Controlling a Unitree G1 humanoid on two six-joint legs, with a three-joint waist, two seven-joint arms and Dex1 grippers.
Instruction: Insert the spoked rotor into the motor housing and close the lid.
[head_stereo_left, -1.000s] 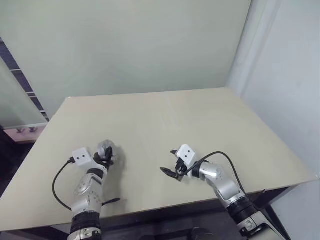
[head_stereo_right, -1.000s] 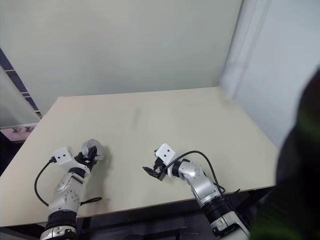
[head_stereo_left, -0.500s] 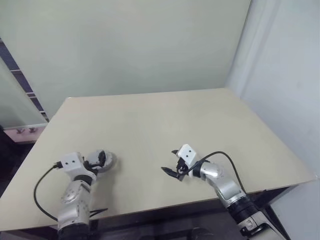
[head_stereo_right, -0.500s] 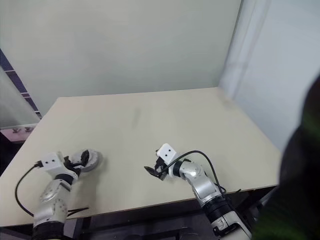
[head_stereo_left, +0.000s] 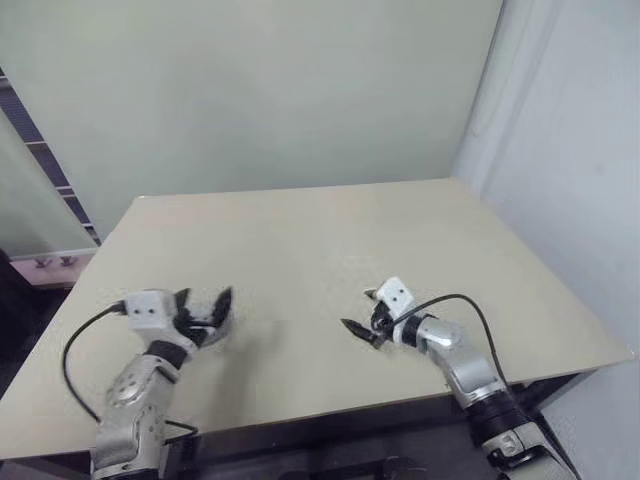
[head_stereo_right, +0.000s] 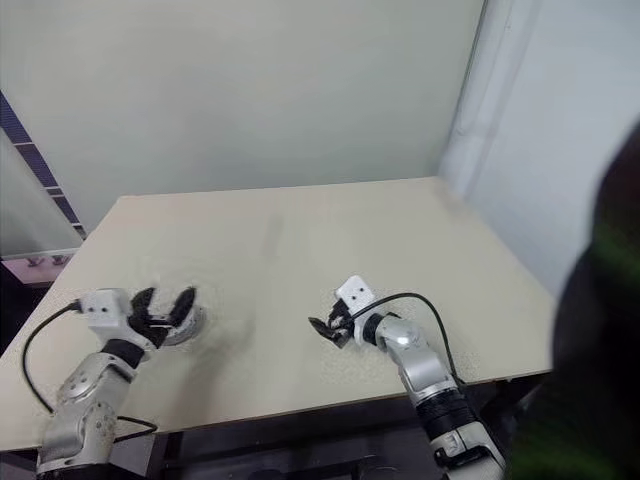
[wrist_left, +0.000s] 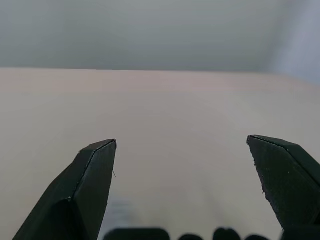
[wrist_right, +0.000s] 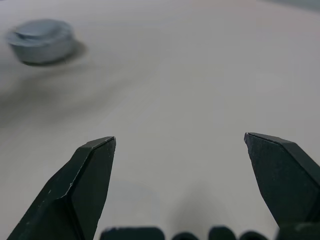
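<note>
A: Head views first. What stands on the table?

B: One round grey assembly, the lid sitting closed on the motor housing. It lies flat near the table's front-left corner. The spoked rotor cannot be made out; the closed lid hides the inside.

A: The left gripper?

B: Raised above the table, its fingers spread wide, empty. In the right eye view the grey assembly shows just beyond and below its fingertips, apart from them.

A: The right gripper?

B: Near the middle of the front edge, low over the table, pointing toward the robot's left. Fingers spread, nothing between them. Well apart from the lid.

A: Left wrist view?

B: Two black fingers stand wide apart over bare tabletop, with a pale wall behind.

A: Right wrist view?

B: Both fingers are spread over the table. The grey lid on its housing lies well ahead of them, untouched.
</note>
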